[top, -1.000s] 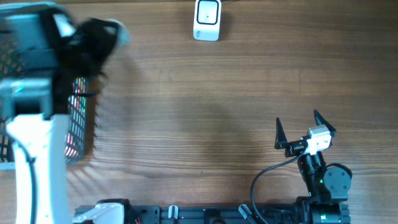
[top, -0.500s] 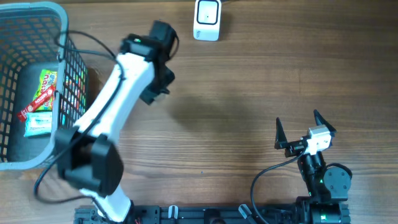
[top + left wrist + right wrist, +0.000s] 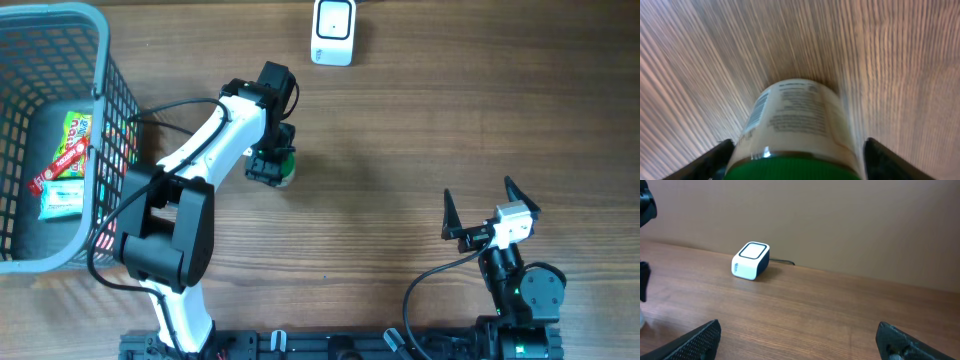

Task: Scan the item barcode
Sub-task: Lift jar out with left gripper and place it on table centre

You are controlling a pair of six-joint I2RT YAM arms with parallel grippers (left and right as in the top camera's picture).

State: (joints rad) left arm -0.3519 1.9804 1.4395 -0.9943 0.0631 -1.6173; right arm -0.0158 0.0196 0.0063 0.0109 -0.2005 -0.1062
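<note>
Green cap point(image 3: 790, 172) closest to the left wrist camera, topping a bottle point(image 3: 800, 120) wrapped in a pale printed label point(image 3: 807, 107). Barcode point(image 3: 756, 112) on one flank of that label, black bars on white, in plain sight from the wrist. Small print across the rest, too blurred to read.

Bottle out on the wooden table point(image 3: 420, 130), left of the middle, well apart from the basket point(image 3: 112, 110) and nearer the robot than the scanner point(image 3: 333, 30). Left gripper point(image 3: 272, 168) right at the bottle, white arm stretched out from the near edge, black fingers point(image 3: 710, 162) standing on either side of the cap. Thin strip of wood visible between the bottle and one finger, the other side too close to judge. Impossible to tell whether clamped on the bottle or let go. Equally unclear whether standing on the wood or lifted just off it.

Scanner small and white, at the far edge of the table, dark-edged window on top, dark cable point(image 3: 785, 261) trailing behind it, well apart from bottle and gripper.

Grey mesh basket at the far left corner, bright snack packets point(image 3: 70, 150) lying in its bottom.

Right gripper point(image 3: 478, 195) raised at the near right, well apart from everything else, jaws released and spread wide, pointed toward the scanner.
</note>
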